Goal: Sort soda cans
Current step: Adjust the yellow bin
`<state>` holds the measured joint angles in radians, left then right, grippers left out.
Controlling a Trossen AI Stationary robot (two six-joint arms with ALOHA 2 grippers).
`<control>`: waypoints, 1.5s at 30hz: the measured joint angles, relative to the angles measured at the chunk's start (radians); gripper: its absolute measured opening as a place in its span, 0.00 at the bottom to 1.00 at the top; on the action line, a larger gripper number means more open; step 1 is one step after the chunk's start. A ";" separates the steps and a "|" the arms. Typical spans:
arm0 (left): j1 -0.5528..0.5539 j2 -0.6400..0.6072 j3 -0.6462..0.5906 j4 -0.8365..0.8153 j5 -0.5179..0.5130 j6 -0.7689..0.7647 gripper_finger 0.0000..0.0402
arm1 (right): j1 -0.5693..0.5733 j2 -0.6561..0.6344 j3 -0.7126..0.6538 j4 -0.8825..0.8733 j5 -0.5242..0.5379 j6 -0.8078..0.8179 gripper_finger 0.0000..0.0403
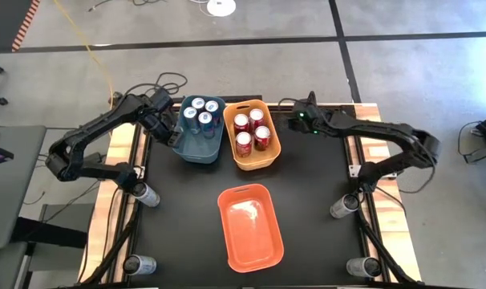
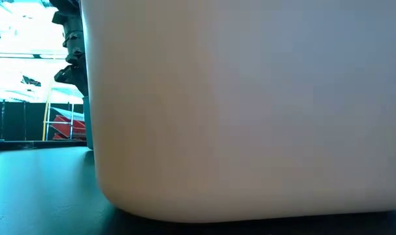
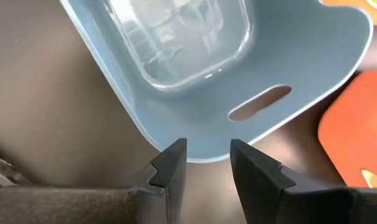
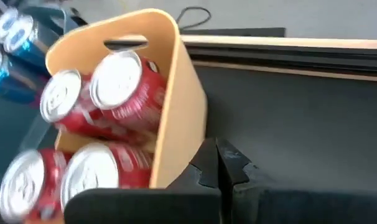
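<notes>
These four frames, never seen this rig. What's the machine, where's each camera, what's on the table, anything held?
Two dark robot arms work at a black table. One camera looks down from above, one sits at table height with a bin wall blocking it, and one rides each wrist. A blue bin holds four blue cans, a yellow bin holds four red cans, and an orange bin is empty. Four grey cans lie at the table's sides. The left gripper is partly open by the blue bin's rim, holding nothing. The right gripper is shut beside the yellow bin, holding nothing.

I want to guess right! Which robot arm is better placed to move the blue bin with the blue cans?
Probably the left. The left gripper already has its fingers by the rim of the blue bin, which holds four blue cans. The right gripper is shut beside the yellow bin instead.
</notes>
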<state>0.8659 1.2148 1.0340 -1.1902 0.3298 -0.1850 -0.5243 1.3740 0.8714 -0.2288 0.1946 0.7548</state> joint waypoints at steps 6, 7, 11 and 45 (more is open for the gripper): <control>-0.013 0.000 0.000 0.004 0.000 -0.004 0.29 | 0.051 -0.119 0.000 -0.280 -0.013 -0.027 0.00; -0.013 -0.001 0.000 0.004 0.000 -0.006 0.29 | 0.071 -0.136 0.000 -0.313 -0.027 -0.027 0.00; -0.013 -0.024 0.000 0.020 -0.002 0.003 0.29 | 0.168 -0.169 -0.019 -0.355 -0.044 -0.020 0.00; 0.021 -0.064 0.001 0.020 -0.029 0.013 0.30 | 0.321 0.215 0.047 0.187 -0.182 -0.126 0.00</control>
<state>0.8871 1.1511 1.0348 -1.1706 0.3012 -0.1719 -0.2033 1.5888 0.9180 -0.0423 0.0124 0.6291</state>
